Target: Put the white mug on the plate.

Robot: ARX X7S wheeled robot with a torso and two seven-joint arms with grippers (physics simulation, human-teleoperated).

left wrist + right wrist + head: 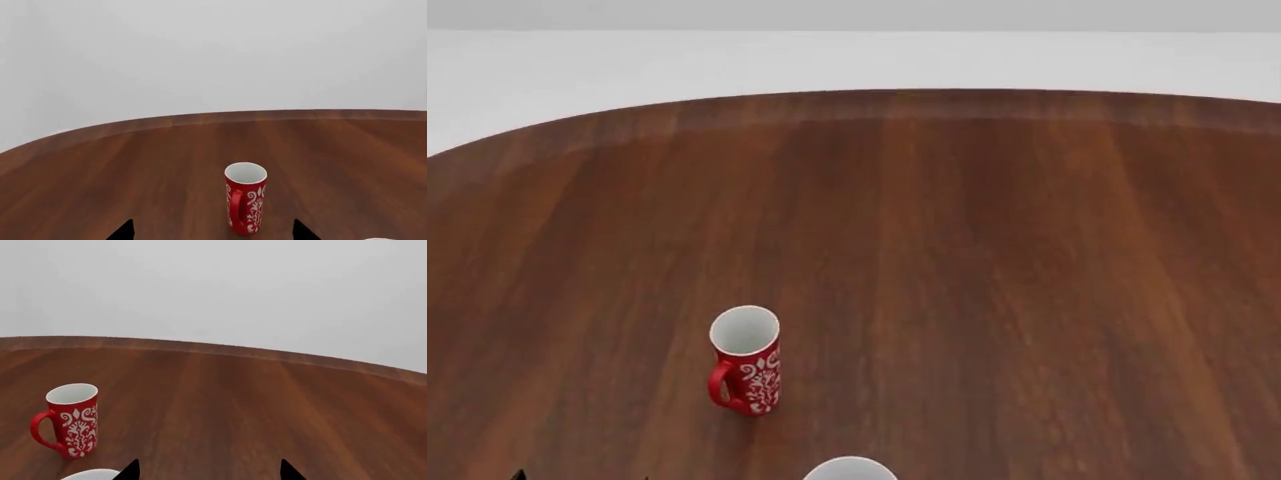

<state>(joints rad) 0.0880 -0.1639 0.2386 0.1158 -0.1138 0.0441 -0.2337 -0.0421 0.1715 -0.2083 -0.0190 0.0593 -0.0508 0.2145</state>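
Note:
Only the top rim of the white mug [849,469] shows, at the near edge of the head view, to the right of and nearer than the red mug. A sliver of it also shows in the right wrist view [90,474], beside one fingertip. The plate is out of view. My left gripper [213,232] is open and empty, with its dark fingertips [124,231] wide apart low over the table, well short of the red mug. My right gripper [208,471] is open and empty, with bare wood between its tips.
A red mug with a white floral pattern [746,360] stands upright on the brown wooden table [988,250]; it also shows in the left wrist view [245,197] and the right wrist view [69,420]. The table's curved far edge [868,97] meets a plain white background.

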